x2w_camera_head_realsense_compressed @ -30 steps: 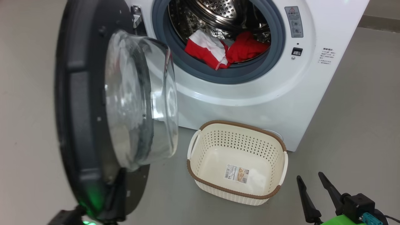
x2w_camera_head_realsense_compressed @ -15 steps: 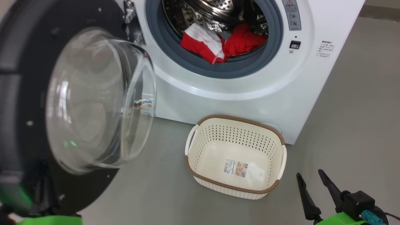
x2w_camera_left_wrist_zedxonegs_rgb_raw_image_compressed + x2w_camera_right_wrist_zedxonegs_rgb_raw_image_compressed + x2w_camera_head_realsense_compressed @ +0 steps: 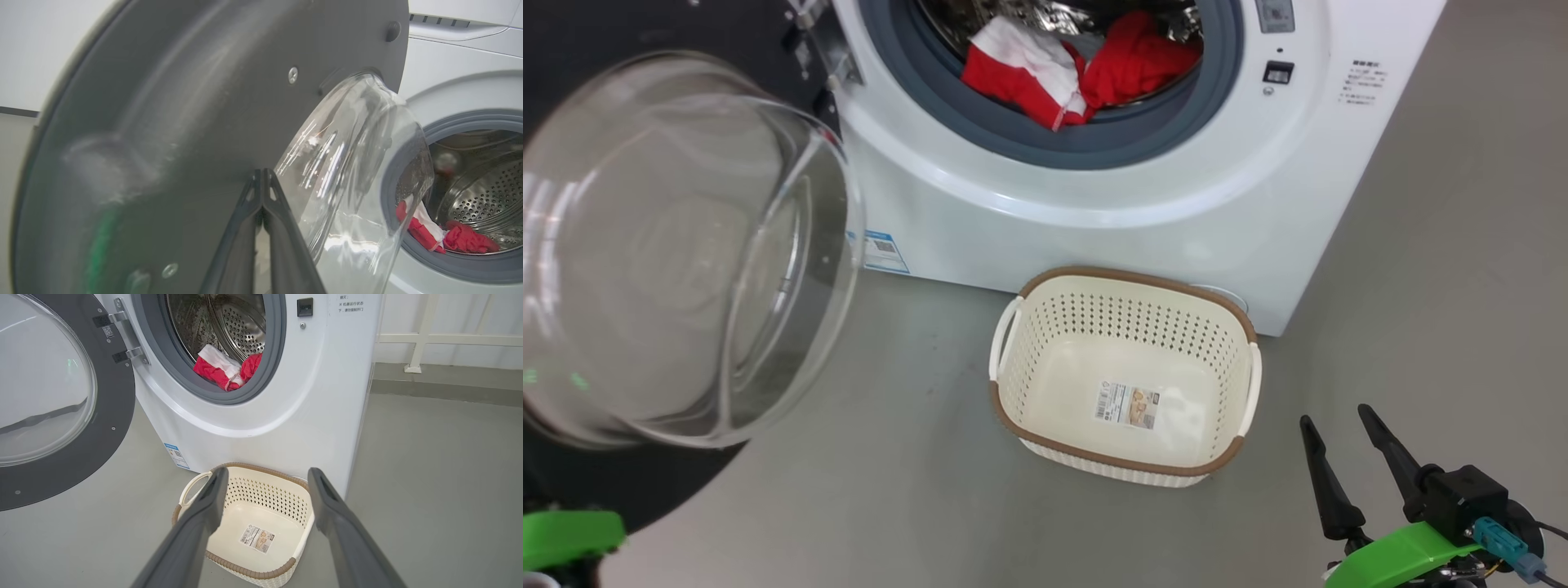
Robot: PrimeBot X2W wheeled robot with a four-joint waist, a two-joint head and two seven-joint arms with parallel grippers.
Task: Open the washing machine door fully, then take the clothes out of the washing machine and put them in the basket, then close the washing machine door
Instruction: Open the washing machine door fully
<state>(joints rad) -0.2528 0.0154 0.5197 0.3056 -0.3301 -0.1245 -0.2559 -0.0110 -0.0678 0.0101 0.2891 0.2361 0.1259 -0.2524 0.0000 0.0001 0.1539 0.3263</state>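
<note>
1 washing machine (image 3: 1094, 220), white. 1 washing machine door (image 3: 116, 396), swung wide to its left. 1 basket (image 3: 1127, 322), on the floor before the machine. 2 clothes (image 3: 1078, 69), red-white, at the drum mouth. 2 hands: left hand (image 3: 262, 175) pinched closed at the door's inner face; right hand (image 3: 1333, 415) spread wide.

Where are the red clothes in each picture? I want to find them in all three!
Head view: the clothes are at the top, near the middle.
Left wrist view: the clothes are at the lower right.
Right wrist view: the clothes are in the upper part, a little left of the middle.
Shared landmark: the grey gasket curves just under them in every view.
</note>
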